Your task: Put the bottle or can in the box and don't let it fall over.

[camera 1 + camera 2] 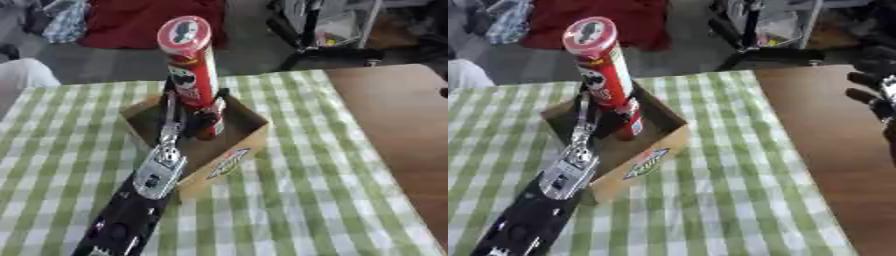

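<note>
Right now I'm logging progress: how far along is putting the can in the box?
Mostly done: the can is held tilted over the box, not yet set down. In hand: the left hand grips its lower part. Left: set it down upright and let go without tipping it. The right hand idles at the right edge.

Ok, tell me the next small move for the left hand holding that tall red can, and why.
Probably lower it slowly and set it upright in the box, so it doesn't fall over. The tall red cylindrical can is held tilted over the open cardboard box, not yet set down, with the left hand curled round its lower part. The right hand idles at the right edge.
</note>
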Robot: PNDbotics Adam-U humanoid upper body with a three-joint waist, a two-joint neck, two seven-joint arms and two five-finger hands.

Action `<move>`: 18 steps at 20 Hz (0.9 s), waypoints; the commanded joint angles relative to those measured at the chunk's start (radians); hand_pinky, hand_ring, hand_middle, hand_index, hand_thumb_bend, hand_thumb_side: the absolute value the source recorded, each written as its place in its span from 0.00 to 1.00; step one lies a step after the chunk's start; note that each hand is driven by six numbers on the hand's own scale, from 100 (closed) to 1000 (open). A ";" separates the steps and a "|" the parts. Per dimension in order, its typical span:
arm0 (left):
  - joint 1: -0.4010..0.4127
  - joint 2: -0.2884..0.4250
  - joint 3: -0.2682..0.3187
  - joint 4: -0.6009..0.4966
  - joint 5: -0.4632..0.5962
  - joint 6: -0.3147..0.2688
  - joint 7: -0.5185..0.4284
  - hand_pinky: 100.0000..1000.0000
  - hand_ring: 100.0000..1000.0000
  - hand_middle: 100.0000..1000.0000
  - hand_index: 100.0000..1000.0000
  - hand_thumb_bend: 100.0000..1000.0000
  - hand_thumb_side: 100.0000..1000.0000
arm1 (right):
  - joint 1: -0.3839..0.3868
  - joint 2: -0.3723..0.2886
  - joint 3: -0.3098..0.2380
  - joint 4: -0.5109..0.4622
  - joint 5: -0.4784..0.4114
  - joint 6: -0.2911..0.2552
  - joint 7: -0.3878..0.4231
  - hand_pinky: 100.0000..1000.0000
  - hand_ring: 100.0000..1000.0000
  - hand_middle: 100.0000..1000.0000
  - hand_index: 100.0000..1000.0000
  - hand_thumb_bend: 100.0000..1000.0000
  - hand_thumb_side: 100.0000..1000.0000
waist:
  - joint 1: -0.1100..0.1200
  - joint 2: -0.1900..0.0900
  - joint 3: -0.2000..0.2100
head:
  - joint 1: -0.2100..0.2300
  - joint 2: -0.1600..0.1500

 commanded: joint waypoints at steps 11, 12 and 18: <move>-0.036 0.047 0.014 -0.047 -0.047 0.078 0.018 0.83 1.00 0.97 0.86 0.39 0.58 | -0.001 -0.018 -0.002 -0.021 -0.008 0.004 -0.004 0.83 0.82 0.74 0.88 0.00 0.50 | -0.002 -0.023 0.008 | -0.007 0.004; -0.035 0.053 0.014 -0.062 -0.042 0.084 0.017 0.83 1.00 0.98 0.87 0.38 0.60 | 0.001 -0.019 -0.002 -0.021 -0.008 0.004 -0.005 0.83 0.82 0.74 0.88 0.00 0.50 | -0.001 -0.025 0.010 | -0.010 0.006; -0.016 0.104 0.006 -0.191 0.012 0.138 -0.035 0.83 1.00 1.00 0.89 0.36 0.66 | 0.015 -0.028 -0.005 -0.019 -0.004 0.004 -0.008 0.83 0.82 0.74 0.88 0.00 0.50 | 0.004 -0.038 0.023 | -0.027 0.021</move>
